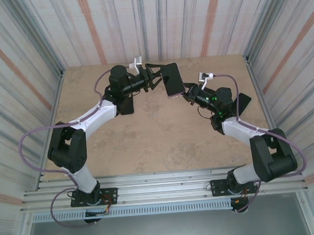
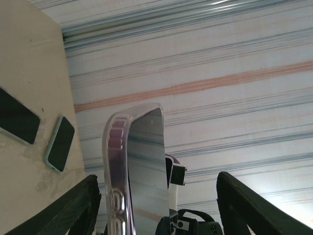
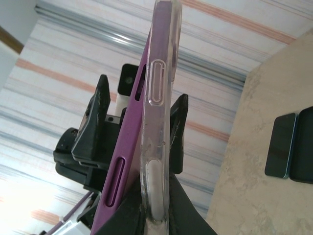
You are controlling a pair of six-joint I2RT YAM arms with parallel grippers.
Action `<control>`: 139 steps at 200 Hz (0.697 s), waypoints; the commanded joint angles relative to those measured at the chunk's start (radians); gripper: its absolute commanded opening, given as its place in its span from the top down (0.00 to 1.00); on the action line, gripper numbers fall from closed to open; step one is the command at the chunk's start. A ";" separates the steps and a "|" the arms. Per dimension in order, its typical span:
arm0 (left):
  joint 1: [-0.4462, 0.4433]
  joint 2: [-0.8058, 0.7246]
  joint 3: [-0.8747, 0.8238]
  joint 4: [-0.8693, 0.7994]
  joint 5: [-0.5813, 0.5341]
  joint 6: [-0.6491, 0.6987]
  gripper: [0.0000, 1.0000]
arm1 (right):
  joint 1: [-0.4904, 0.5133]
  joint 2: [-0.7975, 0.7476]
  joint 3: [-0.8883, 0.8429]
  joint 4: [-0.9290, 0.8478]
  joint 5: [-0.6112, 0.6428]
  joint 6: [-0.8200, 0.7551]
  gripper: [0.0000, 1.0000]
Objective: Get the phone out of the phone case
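The right gripper [image 3: 156, 209] is clamped on the near end of the clear phone case [image 3: 159, 98], holding it edge-up in the air well above the bench [image 3: 254, 161]. Just beside its fingers the purple phone [image 3: 128, 147] leans out of the case at this end, while its far end looks seated in the shell. Beyond that, the left gripper [image 2: 157, 180] faces it with jaws spread, one finger on each side of phone and case, neither touching. Below and off to the side, two spare phones [image 2: 59, 143] lie flat on the bench. The step in hand looks like the peel-out, half done. The next move calls for the left gripper to close on the phone alone, not the shell, and draw it free against the right gripper's firm pinch.
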State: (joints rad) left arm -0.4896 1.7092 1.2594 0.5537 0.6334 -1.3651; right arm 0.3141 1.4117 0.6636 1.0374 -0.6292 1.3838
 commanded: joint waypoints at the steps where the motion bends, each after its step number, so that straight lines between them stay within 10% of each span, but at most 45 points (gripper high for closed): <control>1: 0.007 -0.054 -0.018 -0.054 -0.013 0.029 0.32 | 0.003 0.015 0.004 0.124 0.032 0.074 1.00; 139: -0.257 -0.320 -0.242 -0.142 -0.435 -0.086 0.31 | 0.037 0.075 0.005 0.081 0.174 0.058 1.00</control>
State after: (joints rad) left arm -0.7200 1.4059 1.0252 0.3832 0.3210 -1.4055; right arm 0.3286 1.4765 0.6502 1.0534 -0.4889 1.4330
